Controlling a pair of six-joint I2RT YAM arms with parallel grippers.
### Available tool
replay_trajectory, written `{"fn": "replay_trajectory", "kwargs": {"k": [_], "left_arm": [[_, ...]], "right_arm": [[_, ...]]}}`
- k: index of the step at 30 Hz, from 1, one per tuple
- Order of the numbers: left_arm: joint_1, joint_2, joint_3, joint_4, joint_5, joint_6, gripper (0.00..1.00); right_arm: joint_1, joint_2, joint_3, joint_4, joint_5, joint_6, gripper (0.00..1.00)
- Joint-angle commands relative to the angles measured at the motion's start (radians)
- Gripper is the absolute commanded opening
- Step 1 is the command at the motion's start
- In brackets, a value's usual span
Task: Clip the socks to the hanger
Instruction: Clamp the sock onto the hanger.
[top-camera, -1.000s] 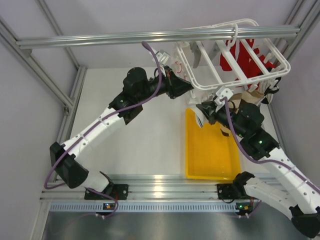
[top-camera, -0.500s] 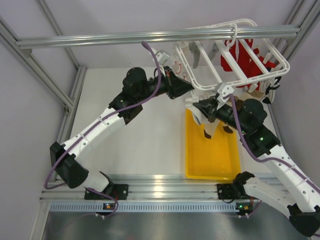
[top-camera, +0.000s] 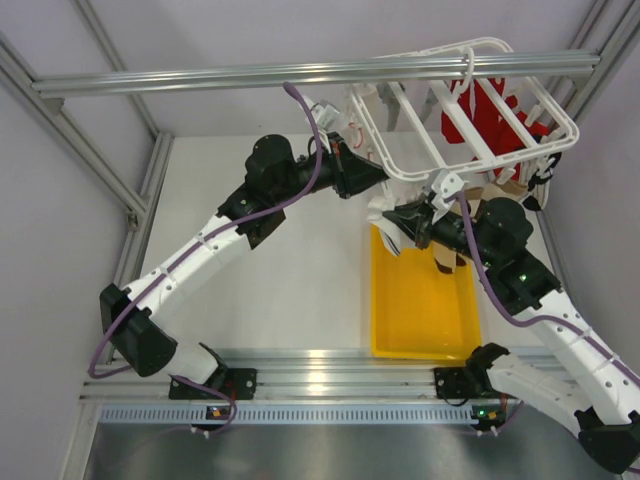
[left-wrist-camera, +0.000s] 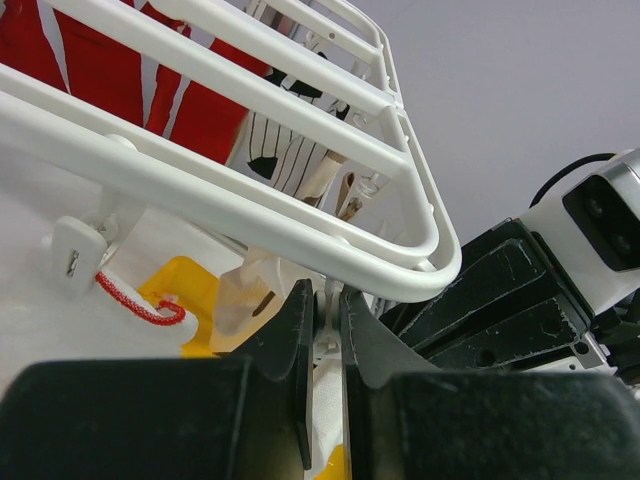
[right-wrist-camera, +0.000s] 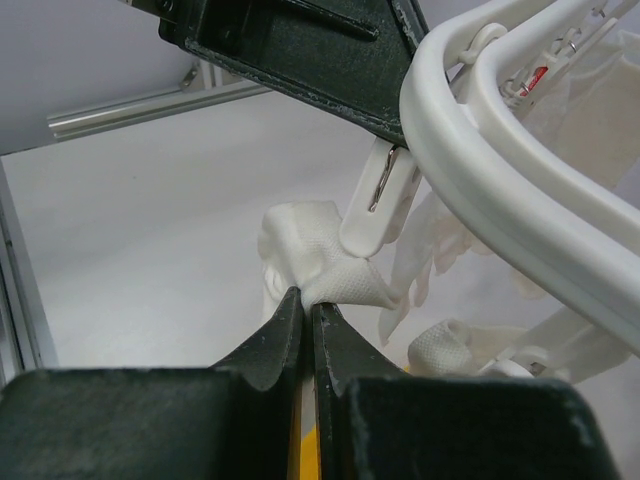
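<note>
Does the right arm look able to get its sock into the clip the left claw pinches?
Probably yes: the right claw holds the sock just under the clip, fabric touching it, nothing between. The left claw pinches that clip.

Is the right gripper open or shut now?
Shut on a sock: the right wrist view shows the right gripper pinching a fold of cream fabric just below a hanger clip.

white hanger, cream sock, yellow tray, red garment
</note>
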Motion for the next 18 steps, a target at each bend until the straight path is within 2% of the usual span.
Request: {"fn": "replay_trajectory", "kwargs": {"k": [1, 18], "left_arm": [[-0.001, -0.024, 0.012, 0.050, 0.052, -0.020, 0.00], [-0.002, -0.013, 0.020, 0.056, 0.090, -0.051, 0.00]], "right_arm": [[-0.015, -0.003, 0.027, 0.016, -0.021, -0.025, 0.00], [-0.017, 0.011, 0.019, 0.035, -0.038, -0.074, 0.00]]}}
